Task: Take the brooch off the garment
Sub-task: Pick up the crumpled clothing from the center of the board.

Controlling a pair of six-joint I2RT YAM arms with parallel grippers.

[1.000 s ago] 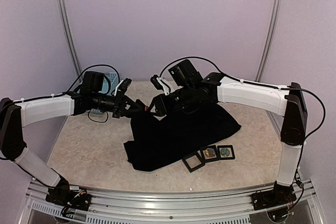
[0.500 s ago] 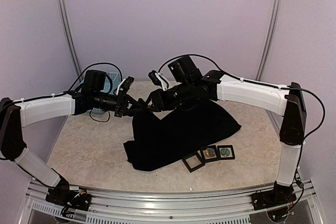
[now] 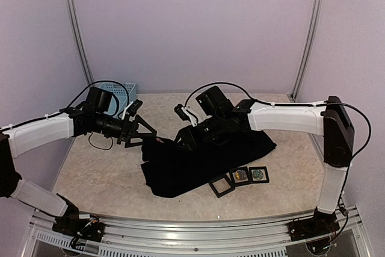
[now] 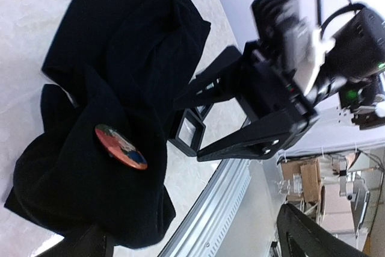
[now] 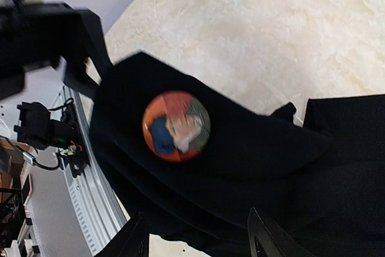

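Black fabric of the garment [image 3: 204, 161] lies heaped just ahead of both tools. The left gripper [image 3: 146, 120] hangs at its edge, jaws wide apart and holding nothing. The right gripper [image 4: 187, 130] also has parted jaws. Straight ahead of its fingers, the round orange-blue-green brooch [image 5: 176, 126] sits on a raised fold.

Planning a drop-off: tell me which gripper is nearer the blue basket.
Left. The left gripper hangs just near-right of the basket; the right gripper is farther off, over the garment.
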